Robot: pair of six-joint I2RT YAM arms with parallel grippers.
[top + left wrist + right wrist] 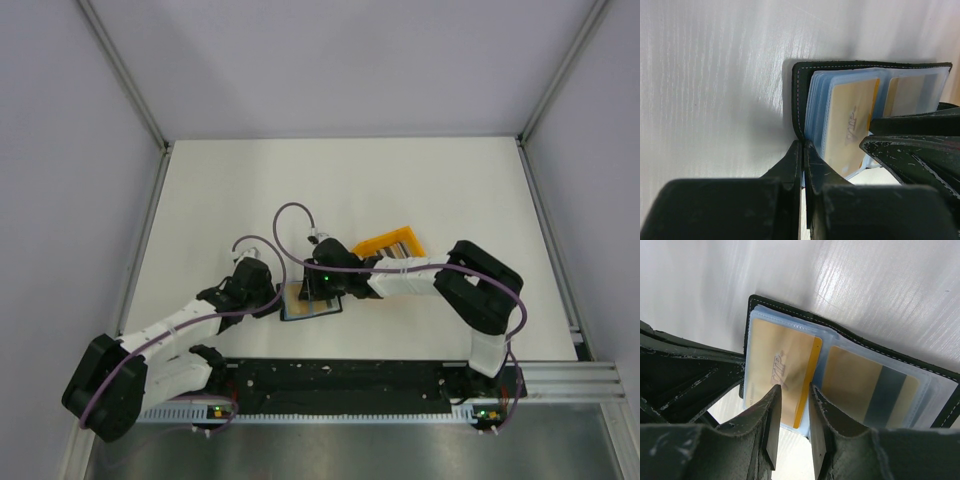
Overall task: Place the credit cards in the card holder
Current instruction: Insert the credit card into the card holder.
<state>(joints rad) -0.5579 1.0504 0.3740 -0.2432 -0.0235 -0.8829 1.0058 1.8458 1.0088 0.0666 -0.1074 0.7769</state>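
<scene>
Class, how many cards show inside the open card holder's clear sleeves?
2, both in the card holder: a gold card left, a dark-striped card right. More may hide behind.

Open black card holder (833,341), cards (782,357) inside

Card holder (298,313) partly covered in top cam.

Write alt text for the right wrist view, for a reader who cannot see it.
An open black card holder lies on a white table, with a gold card and a tan card with a grey stripe in its pale blue sleeves. The right pincer, fingers slightly apart, is over the gold card.
</scene>
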